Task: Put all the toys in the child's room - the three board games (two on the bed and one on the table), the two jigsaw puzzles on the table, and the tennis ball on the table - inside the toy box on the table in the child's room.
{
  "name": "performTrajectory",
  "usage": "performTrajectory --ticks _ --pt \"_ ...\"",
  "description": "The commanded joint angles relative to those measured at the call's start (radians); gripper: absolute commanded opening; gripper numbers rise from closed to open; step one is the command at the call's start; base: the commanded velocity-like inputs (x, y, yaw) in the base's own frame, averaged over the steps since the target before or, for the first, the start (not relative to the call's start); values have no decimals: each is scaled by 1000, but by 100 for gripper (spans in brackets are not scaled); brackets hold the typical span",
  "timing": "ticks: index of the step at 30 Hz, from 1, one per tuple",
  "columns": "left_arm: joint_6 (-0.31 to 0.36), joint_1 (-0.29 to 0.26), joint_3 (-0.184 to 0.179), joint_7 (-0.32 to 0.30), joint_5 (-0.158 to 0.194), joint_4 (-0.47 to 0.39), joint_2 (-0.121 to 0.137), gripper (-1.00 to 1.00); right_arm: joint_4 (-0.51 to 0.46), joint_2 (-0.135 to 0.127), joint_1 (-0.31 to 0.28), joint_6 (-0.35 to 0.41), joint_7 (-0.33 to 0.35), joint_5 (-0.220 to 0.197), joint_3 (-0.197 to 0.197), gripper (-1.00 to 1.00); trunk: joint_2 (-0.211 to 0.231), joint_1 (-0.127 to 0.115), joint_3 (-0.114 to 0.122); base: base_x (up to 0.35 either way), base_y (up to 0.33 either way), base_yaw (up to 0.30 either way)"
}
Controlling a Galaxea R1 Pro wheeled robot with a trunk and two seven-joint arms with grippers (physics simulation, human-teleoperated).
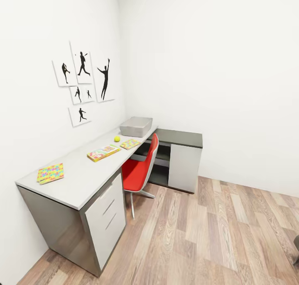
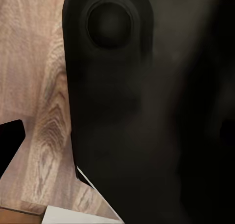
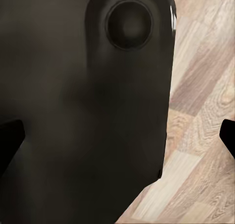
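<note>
the left tool (image 2: 10,141) shows in the left wrist view as a dark fingertip at the frame's edge, pressed close to a black rounded robot part (image 2: 147,111) with wooden floor (image 2: 39,87) behind; with just one tip in view, i cannot tell how wide it stands. the right tool (image 3: 117,136) shows two dark tips at opposite edges of the right wrist view, set wide apart and holding nothing, with the same kind of black body between them and floor planks beyond.

in the head view, the desk (image 1: 83,173) runs along the left wall to the corner, where its lower dark-grey section (image 1: 182,137) turns off. the toy box (image 1: 136,126) sits at the far end of the light top. just in front of it lies the tennis ball (image 1: 117,138), and beside that one jigsaw puzzle (image 1: 130,144). nearer is a board game (image 1: 104,152) with red and yellow print. the second jigsaw puzzle (image 1: 50,173) lies at the near end, well apart from the rest. a red chair (image 1: 141,171) is tucked against the desk, and silhouette pictures (image 1: 83,81) hang on the wall above.
</note>
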Motion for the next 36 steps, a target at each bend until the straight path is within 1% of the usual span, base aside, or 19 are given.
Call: performTrajectory --ticks 1,2,4,7,9,17,19,24,36 --pt "0 0 0 0 0 0 0 100 0 0 0 0 0 0 0 100 0 0 0 0 0 0" --pt "6 -3 -6 -3 -3 -5 -6 100 -2 6 5 -1 3 -6 3 100 0 0 0 -98 70 0" --pt "6 -3 -6 -3 -3 -5 -15 100 -2 7 5 -1 3 -6 3 100 0 0 0 -115 88 0" --pt "6 -3 -6 -3 -3 -5 -15 100 -2 6 5 -1 3 -6 3 100 0 0 0 -119 92 0" --pt "5 -3 -11 -3 -3 -9 -16 100 -8 16 4 -5 3 -7 2 100 0 0 0 -75 59 0" --pt "-8 -3 -56 -1 -2 -26 -14 100 -53 60 2 -50 2 -16 -39 100 0 0 0 -18 14 0" --pt "-8 -3 -68 0 -2 -27 -14 100 -58 61 1 -54 2 -16 -47 100 0 0 0 -3 2 0" --pt "-10 -3 -93 0 -2 -28 -14 100 -59 63 1 -56 2 -17 -51 100 0 0 0 -1 1 0" --pt "-11 -3 -93 0 -2 -29 -14 100 -61 65 1 -57 1 -17 -52 100 0 0 0 0 0 0"
